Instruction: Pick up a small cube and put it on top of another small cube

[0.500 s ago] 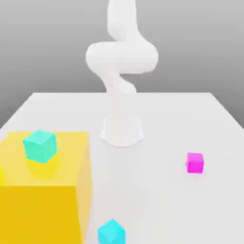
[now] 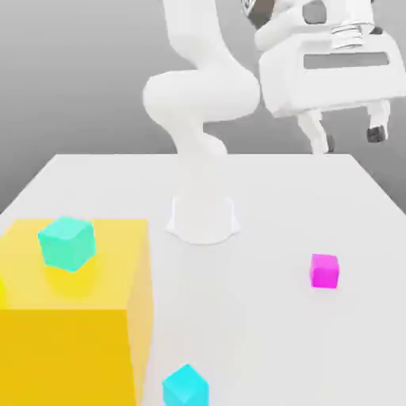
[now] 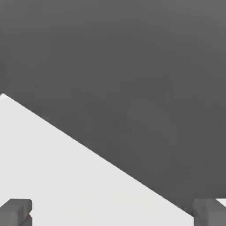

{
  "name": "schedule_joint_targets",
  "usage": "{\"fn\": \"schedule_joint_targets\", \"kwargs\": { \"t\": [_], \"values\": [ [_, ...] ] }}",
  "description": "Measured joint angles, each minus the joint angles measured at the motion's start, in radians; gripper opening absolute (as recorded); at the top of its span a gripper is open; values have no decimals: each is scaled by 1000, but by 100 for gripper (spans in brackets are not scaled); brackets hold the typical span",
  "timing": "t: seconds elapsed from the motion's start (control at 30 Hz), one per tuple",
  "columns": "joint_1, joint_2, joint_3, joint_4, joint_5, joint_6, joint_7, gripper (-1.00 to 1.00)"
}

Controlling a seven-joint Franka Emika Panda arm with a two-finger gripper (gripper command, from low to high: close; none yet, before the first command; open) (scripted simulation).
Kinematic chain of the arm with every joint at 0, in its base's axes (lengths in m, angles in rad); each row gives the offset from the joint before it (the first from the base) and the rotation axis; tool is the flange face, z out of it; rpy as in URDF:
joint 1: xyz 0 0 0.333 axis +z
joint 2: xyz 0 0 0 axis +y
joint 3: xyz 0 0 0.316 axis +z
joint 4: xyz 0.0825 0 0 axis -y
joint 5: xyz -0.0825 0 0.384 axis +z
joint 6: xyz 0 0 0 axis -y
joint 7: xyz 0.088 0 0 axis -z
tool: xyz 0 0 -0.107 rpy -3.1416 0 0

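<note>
Well below open hand (image 2: 350,140): pink cube (image 2: 323,270), apart

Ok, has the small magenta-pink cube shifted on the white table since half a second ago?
No. The small magenta-pink cube sits at the same spot relative to the robot's white base in the exterior view, untouched; the open gripper hangs well above it.

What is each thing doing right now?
Gripper: open, empty, high above the table.
Pink cube: resting alone on the table.
Green cube: sitting on top of the yellow block.
Blue cube: on the table beside the yellow block.
</note>
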Motion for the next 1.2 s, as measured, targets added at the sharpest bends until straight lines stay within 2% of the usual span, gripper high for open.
{"fn": "schedule_joint_targets", "kwargs": {
  "t": [0.37, 0.53, 0.63, 0.77, 0.87, 1.0, 1.03, 1.2],
  "values": [
    [207, 227, 111, -208, 21, 187, -188, 0],
    [266, 326, 178, -305, -36, 275, -225, 0],
    [267, 390, 192, -318, -93, 327, -209, 0],
    [277, 483, 152, -301, -197, 401, -145, 0],
    [335, 553, 74, -288, -274, 458, -91, 0],
    [430, 646, -28, -275, -318, 536, -52, 0],
    [450, 666, -46, -273, -318, 552, -49, -100],
    [450, 665, -46, -273, -320, 551, -46, -100]
  ]
}}
